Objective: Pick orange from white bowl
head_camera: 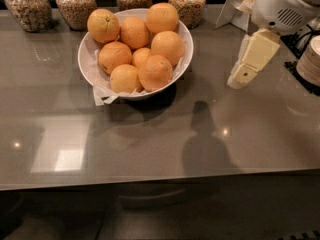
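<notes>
The white bowl [86,64], lined with white paper, stands on the grey counter at the back centre-left. Several oranges are piled in it. A large plain-skinned orange [167,45] lies on the right side of the pile. An orange with a dark stem dimple [103,25] sits at the top left. My gripper [241,77], cream-coloured below a white wrist, hangs above the counter to the right of the bowl, about one bowl-radius from its rim. It holds nothing that I can see.
Several glass jars of grain [75,4] line the back edge behind the bowl. A white stand [234,6] is at the back right. A stack of plates [311,59] sits on a black mat at the right edge. The counter's front edge [150,181] runs below.
</notes>
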